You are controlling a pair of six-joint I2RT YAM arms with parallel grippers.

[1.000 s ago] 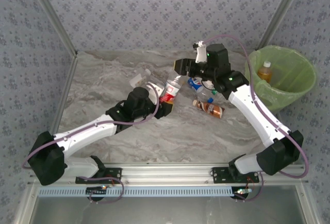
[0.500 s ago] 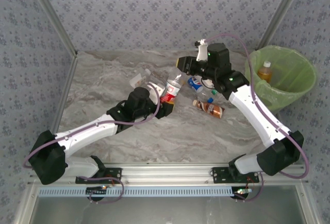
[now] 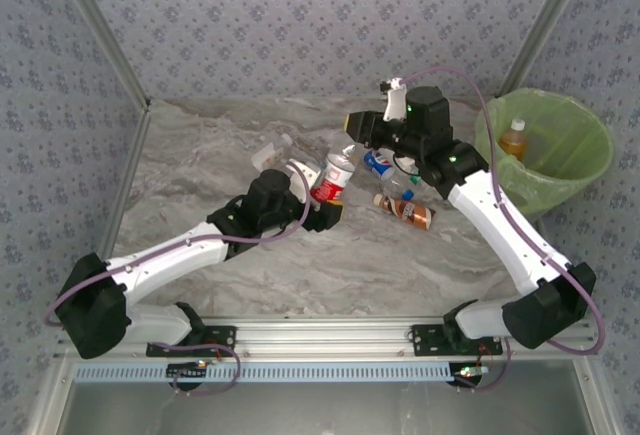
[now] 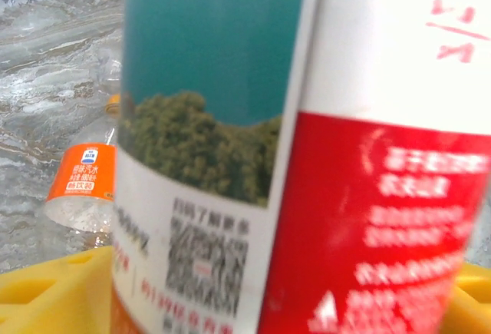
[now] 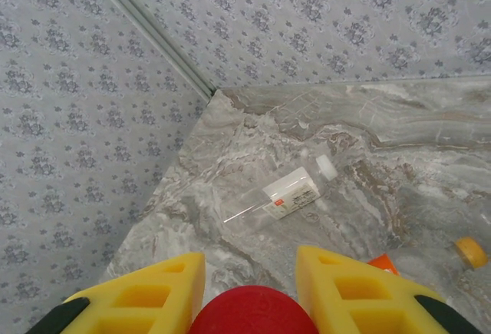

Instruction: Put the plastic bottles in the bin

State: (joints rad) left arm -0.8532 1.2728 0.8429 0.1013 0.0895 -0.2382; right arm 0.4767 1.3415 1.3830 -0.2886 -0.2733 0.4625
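Note:
A clear plastic bottle with a red-and-white label point(image 3: 333, 177) point(image 4: 307, 196) hangs mid-table between both arms. My right gripper point(image 3: 352, 139) point(image 5: 250, 263) is shut on its red cap point(image 5: 253, 315). My left gripper point(image 3: 322, 208) point(image 4: 253, 295) stands open around the bottle's lower body, its yellow pads point(image 4: 46, 288) wide at either side. More bottles lie on the table: blue-labelled point(image 3: 378, 163), brown-labelled point(image 3: 406, 211), white-labelled point(image 3: 272, 149) point(image 5: 292, 193) and orange-labelled point(image 4: 81, 183). The green-lined bin point(image 3: 590, 170) stands at the far right with an orange-drink bottle point(image 3: 513, 140) inside.
Patterned walls close the table at the back and both sides, with metal corner posts point(image 3: 100, 35). A metal rail point(image 3: 320, 333) runs along the near edge by the arm bases. Bare marble point(image 3: 350, 265) lies between the bottles and the rail.
My right gripper has shut on the bottle's cap. My left jaws have spread wide off the bottle's body. The bottle has tipped more upright under the right gripper.

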